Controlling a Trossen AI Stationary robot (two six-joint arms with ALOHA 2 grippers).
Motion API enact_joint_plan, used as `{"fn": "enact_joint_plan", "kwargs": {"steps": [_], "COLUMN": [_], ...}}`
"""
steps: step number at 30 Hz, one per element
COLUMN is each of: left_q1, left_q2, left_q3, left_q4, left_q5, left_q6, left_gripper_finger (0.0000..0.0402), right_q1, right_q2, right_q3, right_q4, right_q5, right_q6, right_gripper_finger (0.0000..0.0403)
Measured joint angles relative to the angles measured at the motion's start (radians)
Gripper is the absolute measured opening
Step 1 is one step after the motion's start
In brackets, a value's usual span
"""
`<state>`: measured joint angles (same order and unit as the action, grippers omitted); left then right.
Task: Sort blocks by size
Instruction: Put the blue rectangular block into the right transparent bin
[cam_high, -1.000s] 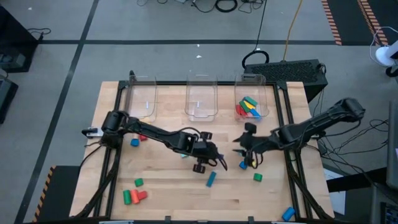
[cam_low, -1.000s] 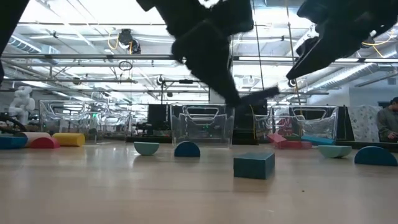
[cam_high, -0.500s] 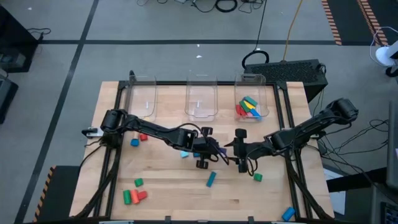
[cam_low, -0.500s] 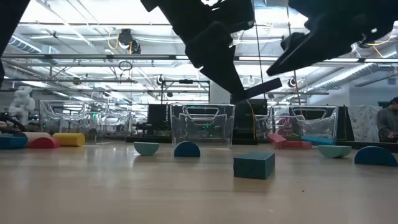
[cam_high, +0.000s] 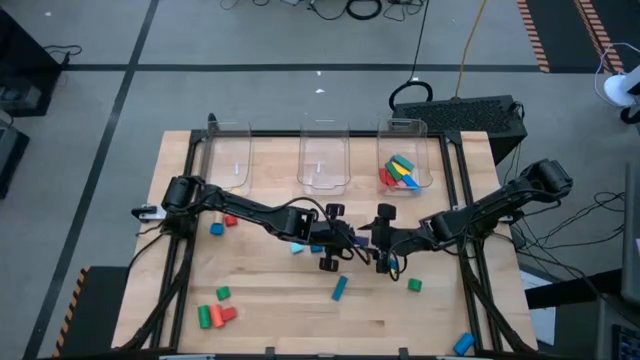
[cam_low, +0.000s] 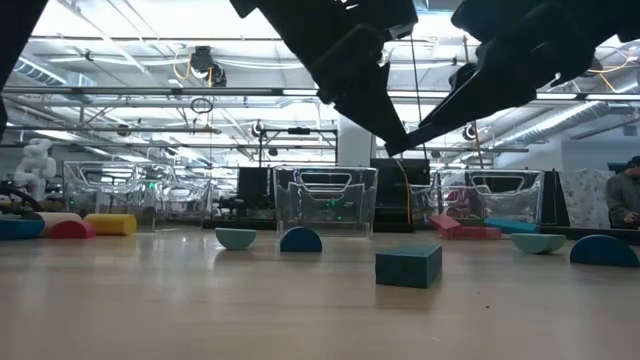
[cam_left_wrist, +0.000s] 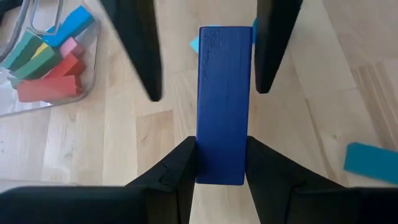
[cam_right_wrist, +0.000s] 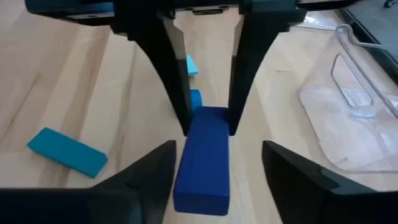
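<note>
Blue bar (cam_left_wrist: 222, 106) clamped at one end between the left pincer's (cam_high: 352, 243) fingers (cam_left_wrist: 180, 165), raised above the middle of the bench (cam_high: 270, 310). Far end of same bar sitting between the right pincer's (cam_high: 378, 247) spread fingers (cam_right_wrist: 155, 171), which flank it without pressing on it. Two pincers meeting nose to nose over mid-bench. Teal bar (cam_high: 340, 288) flat on the wood just below them, small green cube (cam_high: 414, 285) off to its right. Light blue piece (cam_high: 297, 248) beside the left arm. Red and green cylinders (cam_high: 213, 315) near the front left corner. Three clear bins along the far edge, rightmost bin (cam_high: 404, 170) holding mixed coloured bars.
</note>
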<state>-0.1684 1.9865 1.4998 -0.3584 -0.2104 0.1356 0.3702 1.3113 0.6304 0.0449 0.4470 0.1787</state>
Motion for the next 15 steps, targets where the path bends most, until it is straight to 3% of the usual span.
{"fn": "enact_joint_plan", "kwargs": {"steps": [8, 15], "left_q1": [0.000, 0.000], "left_q2": [0.000, 0.000], "left_q3": [0.000, 0.000], "left_q4": [0.022, 0.019], "left_q5": [-0.001, -0.003], "left_q6": [-0.015, -0.026], "left_gripper_finger": [0.0127, 0.0127], "right_q1": [0.000, 0.000], "right_q2": [0.000, 0.000], "right_q3": [0.000, 0.000], "right_q4": [-0.012, -0.012], "right_q5": [-0.008, 0.003], "right_q6": [0.019, 0.021], "right_gripper_finger": [0.0117, 0.0092]}}
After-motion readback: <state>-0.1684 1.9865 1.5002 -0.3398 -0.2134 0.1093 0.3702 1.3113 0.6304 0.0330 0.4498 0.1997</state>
